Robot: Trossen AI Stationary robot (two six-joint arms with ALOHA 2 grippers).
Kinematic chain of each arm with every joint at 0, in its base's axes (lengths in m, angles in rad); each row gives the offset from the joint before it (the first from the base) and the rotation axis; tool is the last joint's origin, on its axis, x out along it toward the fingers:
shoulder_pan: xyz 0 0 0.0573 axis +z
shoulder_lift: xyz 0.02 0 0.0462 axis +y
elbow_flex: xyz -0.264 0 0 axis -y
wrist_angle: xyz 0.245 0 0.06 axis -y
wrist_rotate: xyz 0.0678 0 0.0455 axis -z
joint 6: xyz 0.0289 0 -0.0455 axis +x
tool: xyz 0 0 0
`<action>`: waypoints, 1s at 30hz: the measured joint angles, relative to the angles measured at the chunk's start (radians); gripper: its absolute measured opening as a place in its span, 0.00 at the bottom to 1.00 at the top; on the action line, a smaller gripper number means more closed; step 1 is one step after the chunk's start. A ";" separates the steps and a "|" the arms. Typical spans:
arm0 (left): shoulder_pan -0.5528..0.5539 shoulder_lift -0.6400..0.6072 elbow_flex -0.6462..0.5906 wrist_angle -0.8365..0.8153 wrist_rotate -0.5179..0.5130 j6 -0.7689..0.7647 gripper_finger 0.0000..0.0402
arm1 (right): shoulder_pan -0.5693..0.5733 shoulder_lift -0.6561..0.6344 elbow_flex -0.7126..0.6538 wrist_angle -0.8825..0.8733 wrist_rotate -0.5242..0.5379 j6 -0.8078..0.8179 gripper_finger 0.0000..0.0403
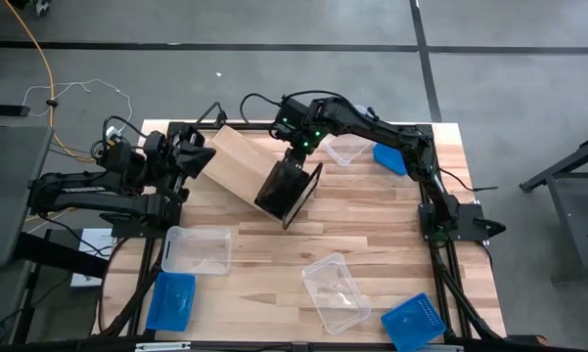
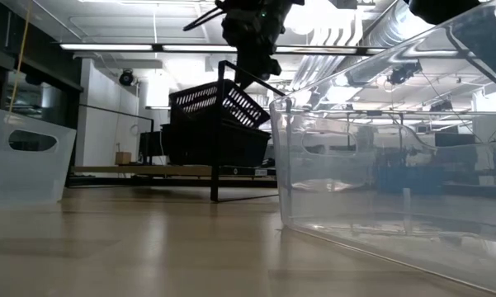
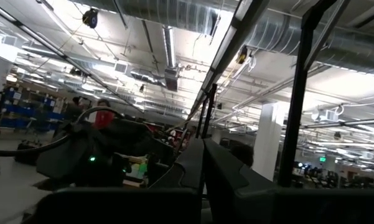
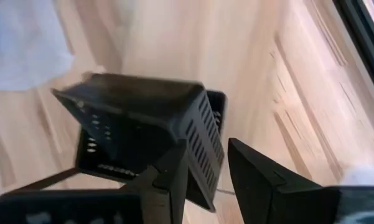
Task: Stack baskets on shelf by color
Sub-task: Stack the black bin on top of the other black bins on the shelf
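Observation:
The shelf (image 1: 237, 161), light wood with a thin black frame, stands at the table's far middle. At its right open side my right gripper (image 1: 296, 152) is part open at a black slatted basket (image 2: 214, 101). This basket rests tilted on another black basket (image 2: 206, 142) that rests inside the shelf. My left gripper (image 1: 194, 156) is shut and empty at the shelf's left side, pointing up; its fingers (image 3: 202, 168) show pressed together. Whether it touches the shelf cannot be told. My right gripper is at the black basket's slatted side wall (image 4: 208, 149) near its rim, with a gap between its two fingers. The fingers (image 4: 174, 171) come slanting down from above. The basket is tilted, its far end lower (image 2: 181, 103), on the basket below.
Loose baskets lie on the table. Two clear ones (image 1: 198, 249) (image 1: 335, 291) and two blue ones (image 1: 171, 298) (image 1: 414, 321) are near the front. A clear one (image 1: 347, 149) and a blue one (image 1: 389, 156) are at the far right. Bare wood lies in the middle.

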 joint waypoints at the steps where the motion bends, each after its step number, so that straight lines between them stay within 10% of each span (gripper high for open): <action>1: 0.000 0.000 0.000 0.000 -0.005 0.004 0.00 | 0.002 0.000 0.000 0.011 -0.005 -0.007 0.26; 16: 0.000 0.000 0.000 -0.012 -0.012 0.020 0.00 | -0.001 -0.009 -0.001 0.022 0.111 -0.135 0.26; 30: 0.000 0.000 0.000 -0.037 -0.012 0.020 0.00 | 0.016 -0.065 0.000 -0.010 -0.017 -0.301 0.26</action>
